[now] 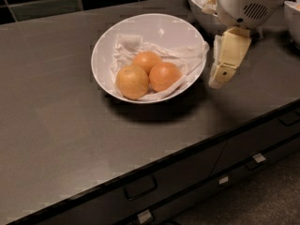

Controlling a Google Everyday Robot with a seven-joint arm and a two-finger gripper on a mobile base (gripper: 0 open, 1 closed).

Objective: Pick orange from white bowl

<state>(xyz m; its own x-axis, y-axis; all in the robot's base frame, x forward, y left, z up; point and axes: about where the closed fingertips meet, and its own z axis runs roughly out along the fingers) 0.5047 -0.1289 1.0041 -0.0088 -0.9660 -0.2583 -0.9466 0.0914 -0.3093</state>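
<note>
The white bowl (pixel 104 41) stands mid-counter, lined with crumpled white paper and holding three round fruits. The orange (pixel 165 76), the deepest reddish-orange one, lies at the right of the group. A paler yellow-orange fruit (pixel 132 82) lies at the front left and a lighter orange one (pixel 146 60) behind. My gripper (pixel 219 78), cream-coloured under a white wrist housing, hangs just right of the bowl's right rim, pointing down and slightly left, above the counter. It holds nothing that I can see.
A deeper white bowl (pixel 200 6) stands at the back right, partly hidden by my wrist. Another white vessel (pixel 293 18) is cut off at the right edge. The dark counter's front edge (pixel 187 156) runs above drawers with handles. Dark tiles line the back.
</note>
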